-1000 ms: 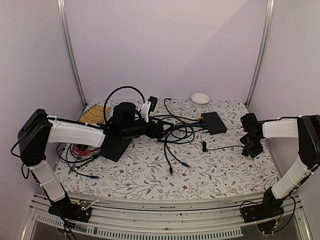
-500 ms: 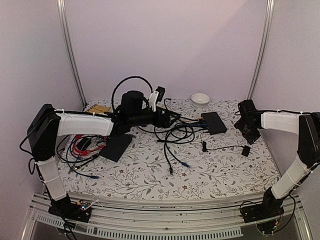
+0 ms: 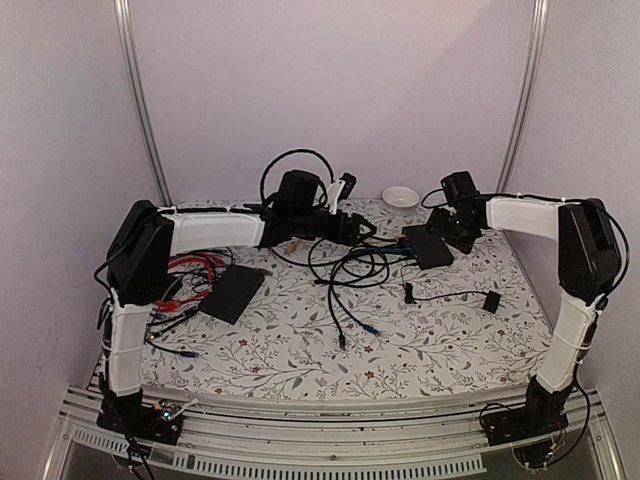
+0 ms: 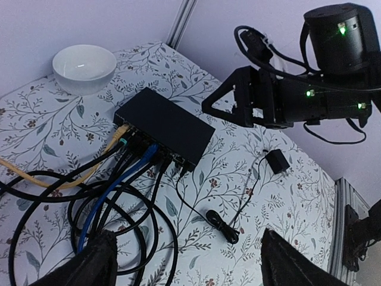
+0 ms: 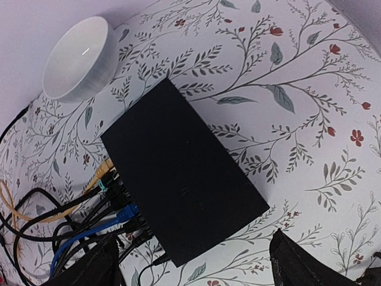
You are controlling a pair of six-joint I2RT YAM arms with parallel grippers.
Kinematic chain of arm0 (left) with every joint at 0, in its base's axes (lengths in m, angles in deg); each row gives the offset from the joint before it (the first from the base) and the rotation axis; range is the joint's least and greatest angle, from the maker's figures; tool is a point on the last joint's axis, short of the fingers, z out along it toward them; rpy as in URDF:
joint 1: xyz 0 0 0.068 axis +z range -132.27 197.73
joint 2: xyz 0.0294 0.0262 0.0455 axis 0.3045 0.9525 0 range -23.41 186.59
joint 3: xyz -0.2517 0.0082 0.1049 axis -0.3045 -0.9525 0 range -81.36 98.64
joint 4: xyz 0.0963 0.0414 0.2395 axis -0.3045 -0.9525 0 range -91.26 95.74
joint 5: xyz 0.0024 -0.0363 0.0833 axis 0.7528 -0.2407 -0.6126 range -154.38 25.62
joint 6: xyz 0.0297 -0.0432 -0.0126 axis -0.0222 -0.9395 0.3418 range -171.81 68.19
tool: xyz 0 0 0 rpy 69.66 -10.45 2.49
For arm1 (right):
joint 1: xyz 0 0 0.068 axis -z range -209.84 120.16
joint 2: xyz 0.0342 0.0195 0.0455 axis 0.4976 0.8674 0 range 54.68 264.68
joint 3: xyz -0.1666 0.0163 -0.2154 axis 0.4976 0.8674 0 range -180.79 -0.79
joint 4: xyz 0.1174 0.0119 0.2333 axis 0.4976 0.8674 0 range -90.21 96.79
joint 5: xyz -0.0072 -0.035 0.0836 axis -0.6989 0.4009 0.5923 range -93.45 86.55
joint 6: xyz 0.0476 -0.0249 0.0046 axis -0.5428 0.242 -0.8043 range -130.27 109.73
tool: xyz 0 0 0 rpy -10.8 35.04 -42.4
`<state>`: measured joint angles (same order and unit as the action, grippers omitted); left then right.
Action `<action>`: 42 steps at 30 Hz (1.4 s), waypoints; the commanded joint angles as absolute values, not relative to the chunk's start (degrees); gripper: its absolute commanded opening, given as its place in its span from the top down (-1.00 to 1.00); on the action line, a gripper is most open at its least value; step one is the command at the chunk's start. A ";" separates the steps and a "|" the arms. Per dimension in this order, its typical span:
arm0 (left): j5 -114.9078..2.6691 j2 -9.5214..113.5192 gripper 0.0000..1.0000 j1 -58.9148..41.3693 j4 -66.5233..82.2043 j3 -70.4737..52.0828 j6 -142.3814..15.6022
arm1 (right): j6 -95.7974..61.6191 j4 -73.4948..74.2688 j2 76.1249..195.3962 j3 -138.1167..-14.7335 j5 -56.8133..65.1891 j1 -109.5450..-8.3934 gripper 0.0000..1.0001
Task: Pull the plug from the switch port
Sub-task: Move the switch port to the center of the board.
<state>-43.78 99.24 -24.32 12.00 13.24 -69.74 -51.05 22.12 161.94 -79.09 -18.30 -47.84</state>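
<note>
Left arm (image 3: pixel 210 228) and right arm (image 3: pixel 520 212) swung in by the switch (image 5: pixel 178 179), jaws wide and empty; I think no plug (image 5: pixel 127 210) was out yet.

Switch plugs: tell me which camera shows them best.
Left wrist: it faces the socket edge of the switch, plugs lined up. Right wrist shows mostly its top, plugs crowded at one side. Top view shows them tiny.

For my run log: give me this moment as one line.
phase: pre-grasp | left jaws: open, facing switch | right jaws: open, above switch | plugs: seated
</note>
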 commanded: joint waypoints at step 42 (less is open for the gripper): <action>-44.51 100.01 -0.61 -20.25 13.87 11.73 -63.61 | -80.46 20.44 182.54 -90.72 -7.65 -60.50 0.29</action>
